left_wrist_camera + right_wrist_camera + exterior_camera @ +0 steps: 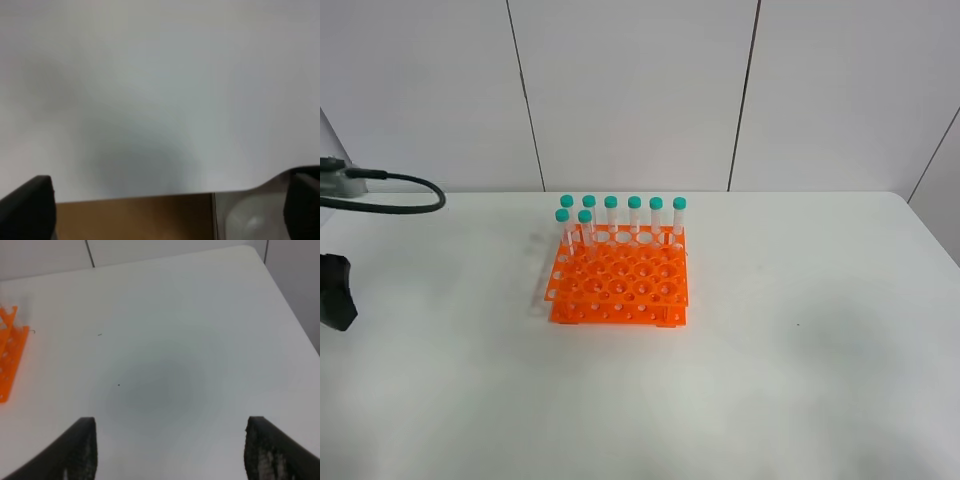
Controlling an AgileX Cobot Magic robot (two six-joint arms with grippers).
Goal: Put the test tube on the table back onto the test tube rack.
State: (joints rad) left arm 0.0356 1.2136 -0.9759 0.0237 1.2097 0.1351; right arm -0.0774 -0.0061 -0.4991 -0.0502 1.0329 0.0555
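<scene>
All eight tubes [611, 217] with green caps stand upright along the far side of the orange rack [618, 283]; I see none lying on the table [800, 370]. Such a tube seems light, stiff and slippery, best gripped under the cap. The left gripper [170, 210] and right gripper [170, 450] both stand wide, empty.

Both tools wide apart: left tool [170, 210], right tool [170, 450].
</scene>
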